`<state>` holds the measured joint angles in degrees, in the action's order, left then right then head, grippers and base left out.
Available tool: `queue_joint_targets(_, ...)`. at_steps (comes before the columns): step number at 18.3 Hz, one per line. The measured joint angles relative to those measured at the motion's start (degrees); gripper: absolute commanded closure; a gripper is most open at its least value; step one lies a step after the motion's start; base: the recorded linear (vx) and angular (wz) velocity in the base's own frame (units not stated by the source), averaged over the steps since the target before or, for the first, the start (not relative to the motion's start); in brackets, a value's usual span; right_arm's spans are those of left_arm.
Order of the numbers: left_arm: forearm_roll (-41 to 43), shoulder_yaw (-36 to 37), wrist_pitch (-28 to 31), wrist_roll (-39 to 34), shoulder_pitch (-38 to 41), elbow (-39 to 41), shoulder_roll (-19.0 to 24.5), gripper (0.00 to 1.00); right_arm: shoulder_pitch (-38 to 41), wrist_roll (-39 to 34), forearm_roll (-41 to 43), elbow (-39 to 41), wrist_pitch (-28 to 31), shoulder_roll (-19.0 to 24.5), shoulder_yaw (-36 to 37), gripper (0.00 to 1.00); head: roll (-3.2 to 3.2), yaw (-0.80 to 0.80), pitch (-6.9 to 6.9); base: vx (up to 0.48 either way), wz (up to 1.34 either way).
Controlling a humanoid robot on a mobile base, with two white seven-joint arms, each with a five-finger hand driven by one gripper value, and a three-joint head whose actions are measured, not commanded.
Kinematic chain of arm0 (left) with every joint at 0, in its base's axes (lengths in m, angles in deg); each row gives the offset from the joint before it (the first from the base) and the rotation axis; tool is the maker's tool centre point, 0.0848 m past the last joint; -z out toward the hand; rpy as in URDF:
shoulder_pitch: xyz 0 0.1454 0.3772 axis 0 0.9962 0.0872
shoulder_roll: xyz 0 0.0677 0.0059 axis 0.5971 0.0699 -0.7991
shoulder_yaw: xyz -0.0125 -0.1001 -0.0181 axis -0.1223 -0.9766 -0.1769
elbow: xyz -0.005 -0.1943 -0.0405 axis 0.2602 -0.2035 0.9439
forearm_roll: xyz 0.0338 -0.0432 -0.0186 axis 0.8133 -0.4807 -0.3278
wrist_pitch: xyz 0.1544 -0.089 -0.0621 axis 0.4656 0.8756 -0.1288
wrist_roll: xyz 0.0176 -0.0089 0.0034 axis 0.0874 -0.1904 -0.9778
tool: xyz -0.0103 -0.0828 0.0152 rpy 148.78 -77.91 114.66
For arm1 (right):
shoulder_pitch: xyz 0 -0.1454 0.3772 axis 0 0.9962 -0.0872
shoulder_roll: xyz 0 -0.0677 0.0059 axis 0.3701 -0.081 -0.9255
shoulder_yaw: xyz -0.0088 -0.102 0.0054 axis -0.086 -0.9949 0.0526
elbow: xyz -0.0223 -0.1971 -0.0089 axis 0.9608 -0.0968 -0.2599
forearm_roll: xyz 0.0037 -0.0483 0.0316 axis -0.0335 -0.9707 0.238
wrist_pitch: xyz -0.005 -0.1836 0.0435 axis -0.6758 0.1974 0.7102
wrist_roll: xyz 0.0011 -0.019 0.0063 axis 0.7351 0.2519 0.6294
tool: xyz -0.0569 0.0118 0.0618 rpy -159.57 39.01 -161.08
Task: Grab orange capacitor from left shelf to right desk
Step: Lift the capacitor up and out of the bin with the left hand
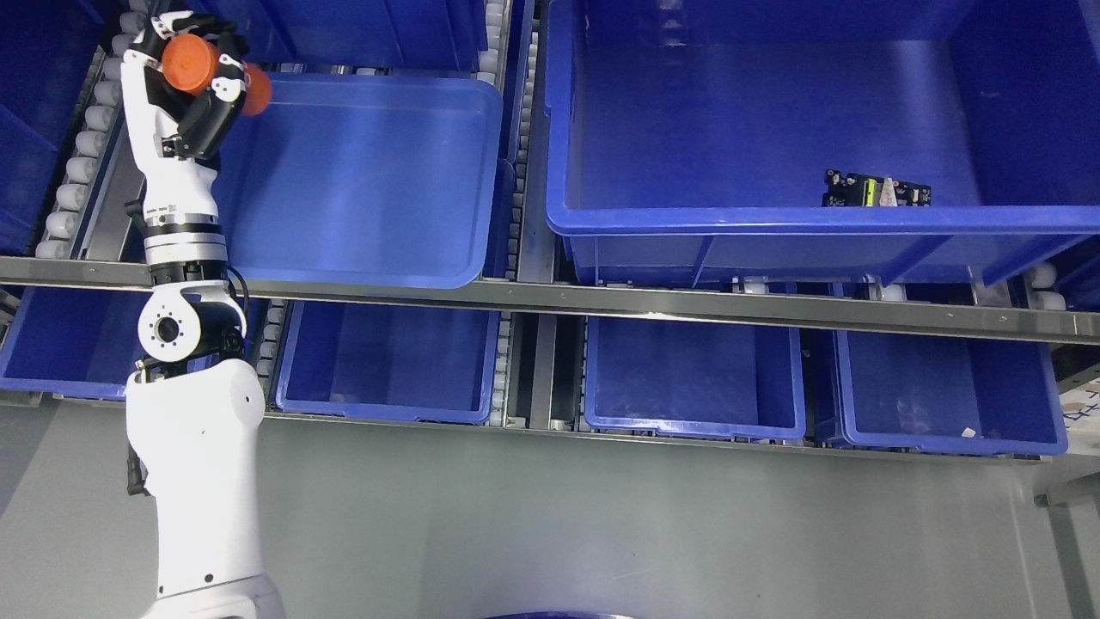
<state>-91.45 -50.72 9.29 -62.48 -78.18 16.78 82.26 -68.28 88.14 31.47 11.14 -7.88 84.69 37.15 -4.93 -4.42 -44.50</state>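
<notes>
1. One arm in shot, that's it: the left arm comes up from the bottom left, white shell with a black and silver wrist, reaching way up to the top left corner.
2. The left hand [193,73] has its fingers wrapped tight around the orange capacitor [191,63], a chunky orange cylinder. A second bit of orange pokes out on the far side of the fingers, can't tell if it's the same piece or another one.
3. The capacitor is held up in the air at the top left corner of the shallow blue tray [361,180], over the tray's rim and the white rollers [82,163] running beside it.
4. Shelf setup: metal rail [601,301] runs across the middle, roller tracks between the bins, everything blue plastic.
5. Big deep bin [773,112] sits upper right with a small black circuit board [876,191] lying near its front wall.
6. Below the rail there's a row of smaller blue bins [696,378], side by side.
7. Floor [601,533] in front of the rack is plain smooth grey.
</notes>
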Motion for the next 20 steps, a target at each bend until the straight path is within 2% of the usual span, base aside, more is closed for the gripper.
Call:
queue_joint_targets(11, -1.2, 2.9, -2.9, -0.9, 4.5, 10.7, -0.6, 1.00, 0.0, 0.0, 0.0, 0.0, -0.3, 0.0, 0.0, 0.00, 0.00, 0.00, 0.00, 0.000, 0.00)
queue_joint_targets(20, -1.5, 3.8, -10.4, 0.0, 6.1, 14.5, -0.9, 1.00, 0.1, 0.0, 0.0, 0.0, -0.3, 0.0, 0.0, 0.00, 0.00, 0.00, 0.00, -0.020, 0.00)
